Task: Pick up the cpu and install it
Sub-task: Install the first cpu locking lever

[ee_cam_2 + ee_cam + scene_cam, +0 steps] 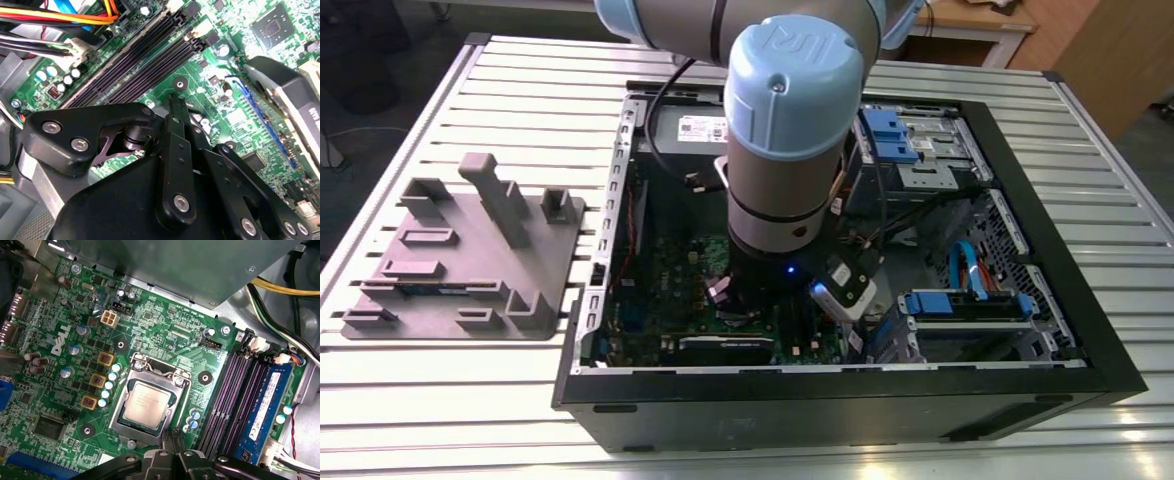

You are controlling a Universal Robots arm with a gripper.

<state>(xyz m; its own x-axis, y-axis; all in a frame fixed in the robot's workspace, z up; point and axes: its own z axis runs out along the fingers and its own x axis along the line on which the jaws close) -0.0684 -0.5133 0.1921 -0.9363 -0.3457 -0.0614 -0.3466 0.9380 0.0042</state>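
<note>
The cpu lies flat in the silver socket frame on the green motherboard; its silvery-beige top faces up in the first wrist view. My gripper hangs just off the socket's edge with its fingers shut together and nothing between them. In the second wrist view the gripper points down at the board beside the black memory slots. In the exterior view the arm reaches down into the open computer case.
A grey plastic tray stands on the slatted table at the exterior view's left. Memory slots and a blue memory stick run beside the socket. Cable bundles, a graphics card and drive cages crowd the case.
</note>
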